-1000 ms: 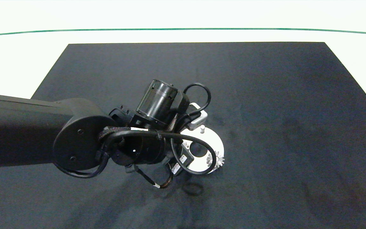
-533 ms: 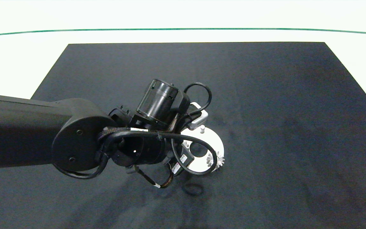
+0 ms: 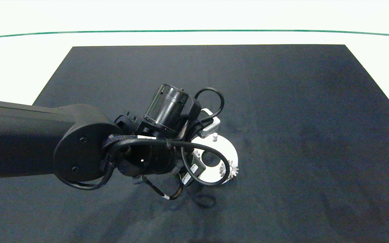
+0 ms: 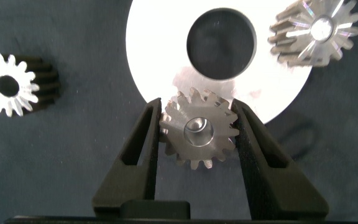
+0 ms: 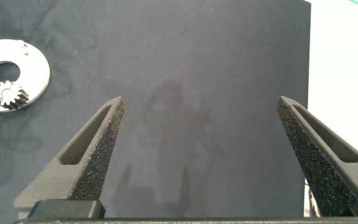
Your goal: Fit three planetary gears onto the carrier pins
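While the left arm is reaching in over the black mat [image 3: 282, 101], the left gripper [image 4: 197, 134] is gripping a small silvery toothed gear [image 4: 199, 132] between its two fingers [image 4: 143, 144], the gear sitting on the rim of the flat white ring-shaped disc [image 4: 151, 68] just beside its large central hole. A second silvery gear [image 4: 314, 30] is sitting on the same disc across the hole, and a third silvery gear [image 4: 10, 84] is lying on the mat, apart from the disc. One bare white peg [image 3: 215, 136] is standing upright on the disc's far side. The right gripper [image 5: 207, 155] is hanging wide open over bare mat, well away from the disc
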You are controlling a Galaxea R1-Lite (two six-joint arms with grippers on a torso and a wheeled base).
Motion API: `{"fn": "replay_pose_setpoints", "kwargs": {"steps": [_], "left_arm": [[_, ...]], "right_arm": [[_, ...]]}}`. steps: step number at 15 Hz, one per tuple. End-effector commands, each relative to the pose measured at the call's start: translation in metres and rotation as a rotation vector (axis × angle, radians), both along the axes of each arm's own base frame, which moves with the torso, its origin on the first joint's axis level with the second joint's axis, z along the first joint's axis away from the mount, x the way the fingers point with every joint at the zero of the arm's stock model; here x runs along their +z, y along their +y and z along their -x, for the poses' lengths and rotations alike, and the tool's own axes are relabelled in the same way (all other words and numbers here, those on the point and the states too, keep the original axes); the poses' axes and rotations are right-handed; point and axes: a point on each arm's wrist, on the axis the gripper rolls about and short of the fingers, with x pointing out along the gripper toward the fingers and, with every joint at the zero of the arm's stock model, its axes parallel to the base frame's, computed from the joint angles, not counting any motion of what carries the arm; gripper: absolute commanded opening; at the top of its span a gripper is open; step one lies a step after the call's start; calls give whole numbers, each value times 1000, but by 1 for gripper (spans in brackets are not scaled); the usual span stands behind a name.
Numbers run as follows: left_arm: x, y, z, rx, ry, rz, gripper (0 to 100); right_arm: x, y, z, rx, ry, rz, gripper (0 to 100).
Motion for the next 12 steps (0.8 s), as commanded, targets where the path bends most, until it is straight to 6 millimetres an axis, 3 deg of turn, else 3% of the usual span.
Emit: {"fn": "replay_pose_setpoints", "kwargs": {"steps": [1,12], "left_arm": [[2,3,2,3,-3,2,22],[-2,2,-2,14,-16,9,22]], "right_arm": [[0,0,0,-1,0,9,100],[-1,0,0,-1,3,10,100]]}}
